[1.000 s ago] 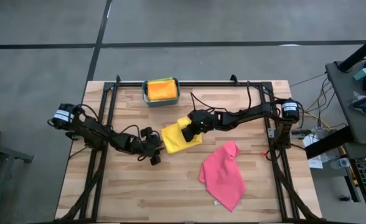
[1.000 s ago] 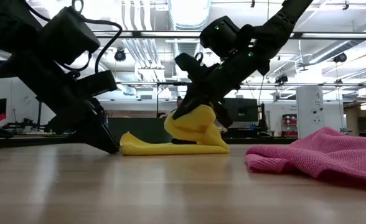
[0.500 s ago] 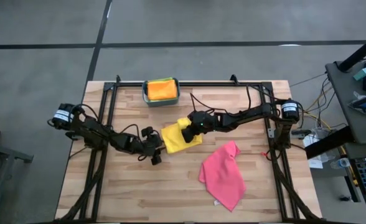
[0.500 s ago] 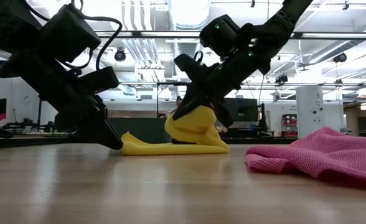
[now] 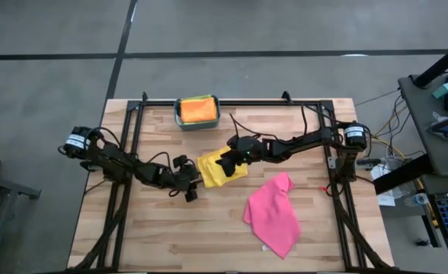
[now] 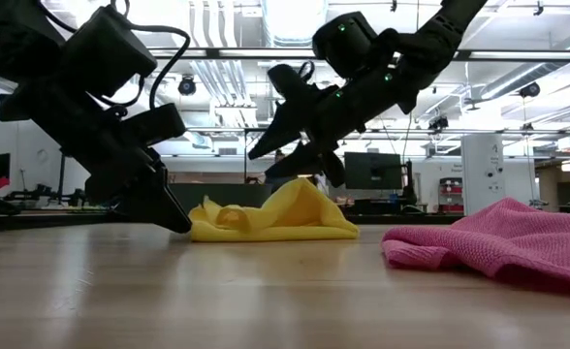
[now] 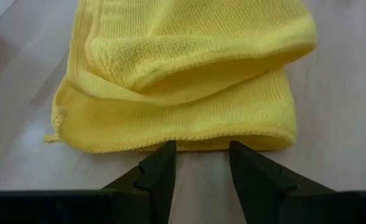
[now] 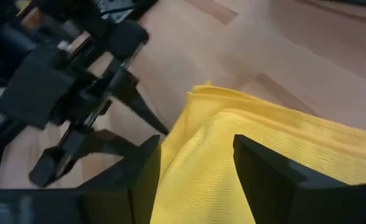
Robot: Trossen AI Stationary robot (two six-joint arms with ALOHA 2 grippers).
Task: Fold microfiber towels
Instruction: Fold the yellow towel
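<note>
While the left gripper (image 5: 193,183) is set low on the table (image 5: 163,236) at the left edge of the yellow towel (image 5: 218,169), its fingers (image 7: 161,171) are seen parted, with bare wood showing in the gap; the tips are placed just short of the towel's hem and nothing is grasped. In the low view the same gripper (image 6: 169,215) is seen angled down with its tips at the tabletop, right beside the yellow cloth (image 6: 275,218).

Over the middle of that towel the right gripper (image 5: 225,159) is held with its jaws spread and nothing between them; in the low view it (image 6: 275,150) is seen raised clear of the cloth, and from the right wrist the yellow fabric (image 8: 245,168) is seen lying below the two dark fingers (image 8: 264,171). The towel is left loosely doubled over, one layer humped on another.

No readable writing or labels can be made out.

At the far edge of the table a teal bin (image 5: 197,111) is placed, with an orange towel (image 5: 197,110) folded inside and a lime green edge visible under it.

To the right, a pink towel (image 5: 273,215) is left crumpled and unfolded on the wood, well apart from both grippers
</note>
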